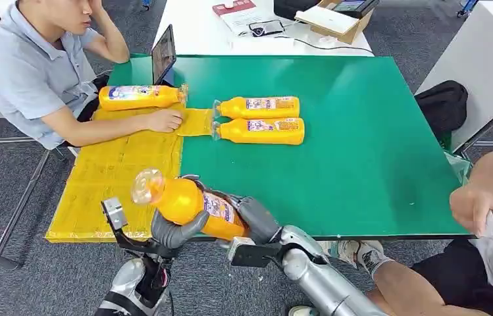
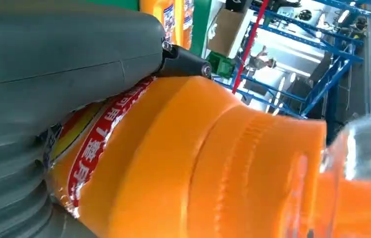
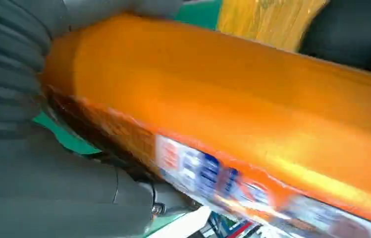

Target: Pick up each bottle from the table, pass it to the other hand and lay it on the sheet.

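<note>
bottles number four, all orange with clear caps. one [image 1: 187, 204] is held off the surface at its near edge, cap tilted toward the yellow sheet [image 1: 108, 178]. both hands are on it: the left hand [image 1: 174, 230] curls its fingers [image 1: 194, 222] around the body, and the right hand [image 1: 250, 220] clasps the base end. the left wrist view shows the thumb pressed against the label and the ribbed shoulder of the bottle; the right wrist view shows the fingers wrapped under its body.

a second bottle [image 1: 139, 97] lies on the far end of the sheet, beside a seated person's hand [image 1: 164, 120]. two more bottles [image 1: 260, 107] [image 1: 263, 130] lie side by side, touching, on the green surface [image 1: 362, 131], caps toward the sheet.

people number two: one [image 1: 39, 66] at the left, another [image 1: 487, 217] at the right edge. grey carpet floor, a white table beyond with a box and papers, and a black bag on the floor.
</note>
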Robot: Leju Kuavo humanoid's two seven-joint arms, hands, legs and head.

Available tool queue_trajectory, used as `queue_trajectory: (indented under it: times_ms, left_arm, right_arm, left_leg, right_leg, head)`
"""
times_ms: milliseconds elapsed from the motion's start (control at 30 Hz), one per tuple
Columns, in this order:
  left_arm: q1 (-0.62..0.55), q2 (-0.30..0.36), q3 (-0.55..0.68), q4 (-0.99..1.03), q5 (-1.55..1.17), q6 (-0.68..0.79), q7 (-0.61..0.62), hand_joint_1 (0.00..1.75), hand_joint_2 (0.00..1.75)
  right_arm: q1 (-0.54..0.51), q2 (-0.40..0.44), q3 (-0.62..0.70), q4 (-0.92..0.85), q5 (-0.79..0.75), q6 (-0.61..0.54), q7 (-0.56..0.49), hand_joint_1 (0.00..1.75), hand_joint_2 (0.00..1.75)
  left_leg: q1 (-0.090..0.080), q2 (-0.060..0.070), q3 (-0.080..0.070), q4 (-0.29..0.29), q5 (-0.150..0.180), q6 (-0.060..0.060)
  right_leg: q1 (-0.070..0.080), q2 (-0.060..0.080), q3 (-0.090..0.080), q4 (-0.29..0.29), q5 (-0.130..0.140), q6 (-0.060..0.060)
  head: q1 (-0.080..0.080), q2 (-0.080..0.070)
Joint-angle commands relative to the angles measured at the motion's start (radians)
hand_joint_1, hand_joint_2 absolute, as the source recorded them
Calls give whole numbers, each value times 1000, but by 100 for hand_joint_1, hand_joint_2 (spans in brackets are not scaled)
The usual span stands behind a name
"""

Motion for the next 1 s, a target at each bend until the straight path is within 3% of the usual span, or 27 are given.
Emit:
queue_trajectory:
  times_ms: [33,167,333,433,700,867,1000]
  left_arm:
    - [-41,10,12,60,-26,103,9,175,175]
    - [-77,13,72,66,-145,354,-37,175,175]
    - [-104,38,141,30,-273,577,-89,175,175]
    - [-108,44,146,25,-272,575,-89,175,175]
    - [-123,65,159,12,-694,959,-127,175,175]
    - [-142,72,147,62,-794,995,-95,175,175]
    - [-240,115,50,245,-1155,956,80,175,175]
  right_arm:
    - [-33,45,-9,55,-12,-28,11,0,0]
    - [15,35,-31,4,2,-129,-7,0,0]
    - [93,-49,-27,-155,-54,-309,-7,0,0]
    - [93,-57,-28,-161,-59,-305,-7,0,0]
    - [137,-37,-164,-274,-136,-454,-7,0,0]
    - [149,-24,-178,-290,-150,-454,-7,0,0]
    - [171,-16,-159,-316,-178,-410,-7,0,0]
  left_leg:
    - [0,0,2,-1,-1,-1]
    - [1,0,4,0,-2,-1]
    - [1,-1,2,-1,-1,-1]
    - [1,-3,1,0,0,-1]
    - [0,-3,2,0,-1,-1]
    - [0,-2,4,0,-2,-1]
    - [0,-4,4,-1,-1,-1]
  right_leg:
    - [0,0,2,0,-1,-1]
    - [1,0,4,0,-2,-2]
    - [1,-1,2,-1,-1,-2]
    - [1,-3,1,0,-1,-2]
    - [0,-2,2,1,-2,-2]
    - [0,-1,3,1,-2,-2]
    - [0,-3,3,0,-2,-2]
  head:
    - [0,0]
    - [0,0]
    - [0,0]
    - [0,0]
    - [0,0]
    - [0,0]
    - [1,0]
